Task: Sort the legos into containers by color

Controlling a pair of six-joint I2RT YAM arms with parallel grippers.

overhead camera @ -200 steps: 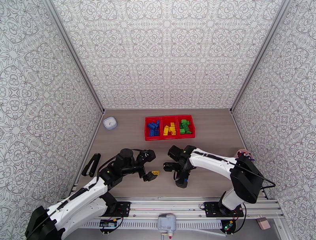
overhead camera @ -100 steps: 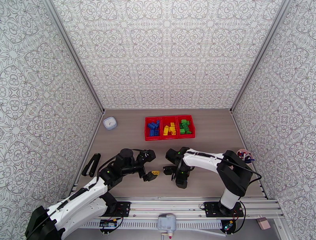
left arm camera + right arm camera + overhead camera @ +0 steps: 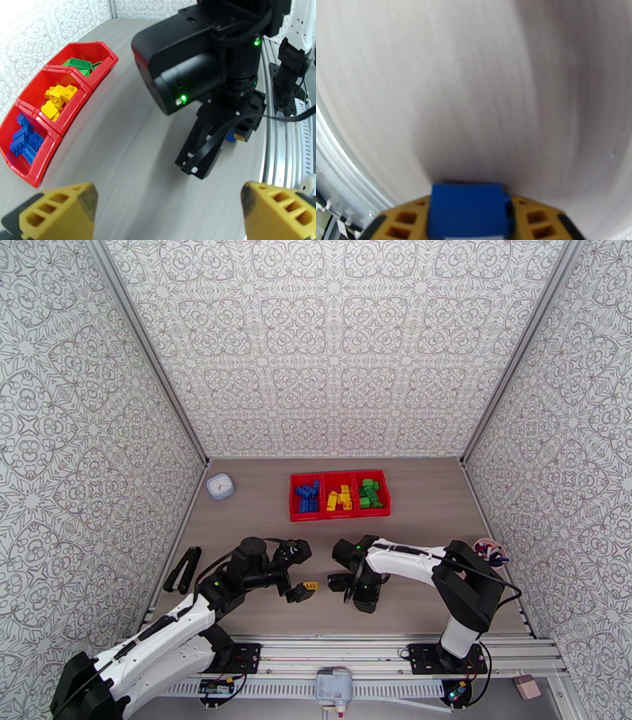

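My right gripper (image 3: 468, 221) is clamped on a blue lego (image 3: 468, 207), low over the table (image 3: 253, 512) near its near edge, pads squeezing the brick's sides ready for carrying. My left gripper (image 3: 166, 215) hangs spread wide and empty. The right wrist view shows the brick seated. The overhead view shows the path to the red tray (image 3: 355, 517) by the far edge, where the blues fill the left compartment (image 3: 306, 516).

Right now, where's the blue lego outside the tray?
The blue lego is between the fingers of the right gripper, bottom centre of the right wrist view, by the table's near edge, short of the red tray.
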